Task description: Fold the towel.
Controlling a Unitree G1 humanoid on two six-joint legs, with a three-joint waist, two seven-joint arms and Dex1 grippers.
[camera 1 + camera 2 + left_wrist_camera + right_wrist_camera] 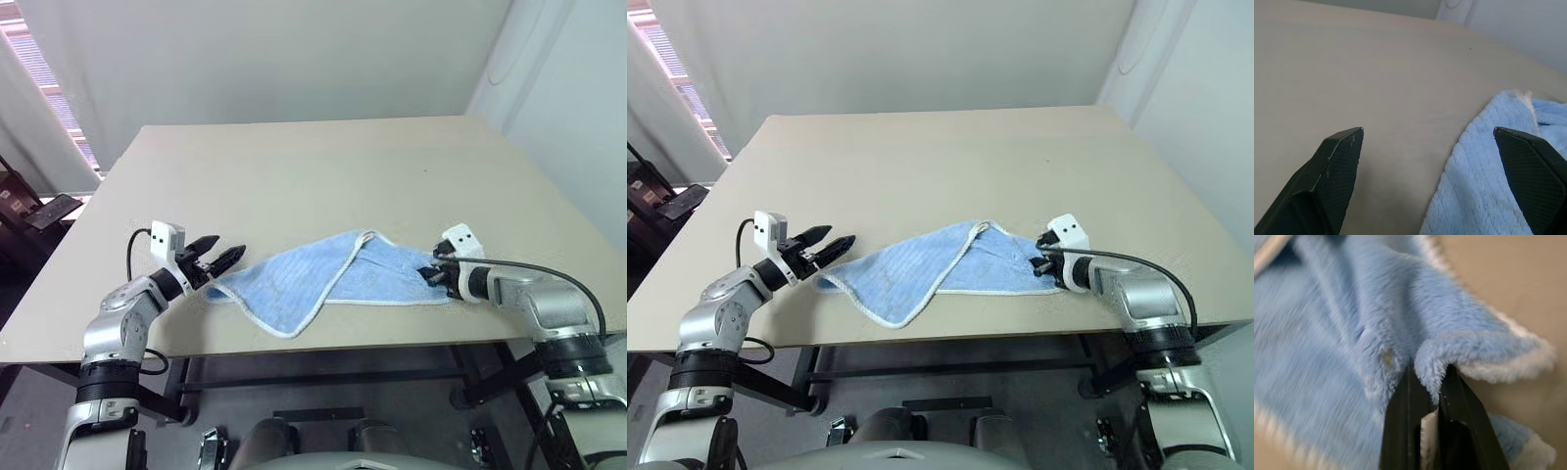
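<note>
The light-blue towel (323, 279) with white edging lies rumpled and partly doubled over near the table's front edge. My right gripper (432, 274) is shut on the towel's right edge; in the right wrist view the cloth (1400, 333) is pinched between the two black fingers (1400, 431). My left gripper (217, 260) is open, held level just left of the towel's left corner. In the left wrist view its fingertips (1342, 156) stand wide apart, with the towel's edge (1484, 196) lying between them.
The beige table (313, 166) stretches far behind the towel. Its front edge runs just below the towel and both grippers. Dark furniture (39, 211) stands off the table's left side.
</note>
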